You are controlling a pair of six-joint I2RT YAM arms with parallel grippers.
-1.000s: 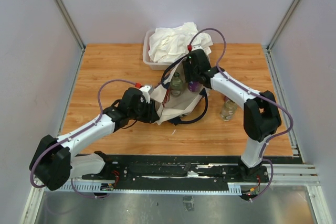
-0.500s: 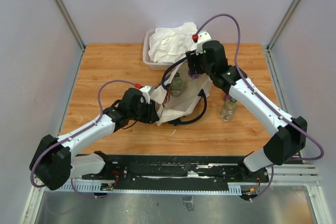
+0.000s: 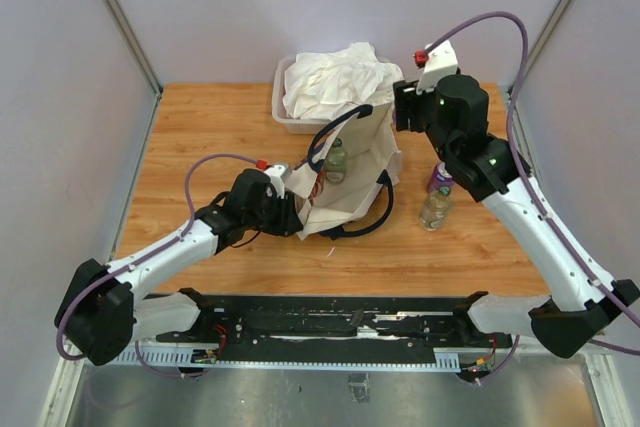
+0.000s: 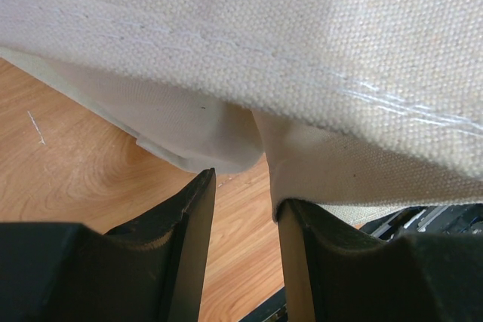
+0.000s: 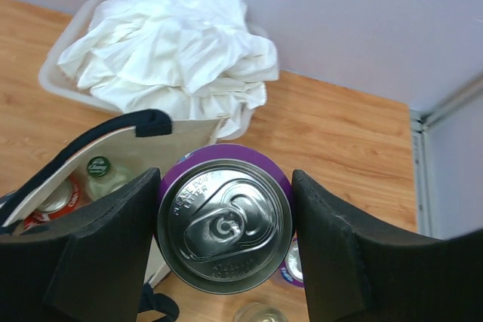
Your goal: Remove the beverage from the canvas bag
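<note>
**Beverage can (image 5: 224, 216) held clear of the canvas bag (image 3: 350, 172)**

Seen end-on from the right wrist, the can was clamped between the two fingers of the right gripper (image 5: 225, 210), one finger against each side of its wall. It hung in the air above the table (image 3: 200, 127), to the right of the bag and outside its mouth. Gripped by the sides, it was tipped well over, not upright. The can showed a silver lid with the pull tab in place and a purple rim.

The left gripper (image 4: 244, 191) lay low at the bag's near-left edge, probably to steady the bag. Its fingers stood apart with a fold of canvas at their tips, and whether they pinched that fold could not be told. The bag, cream with navy handles, stood open with a bottle and a red can inside.
</note>
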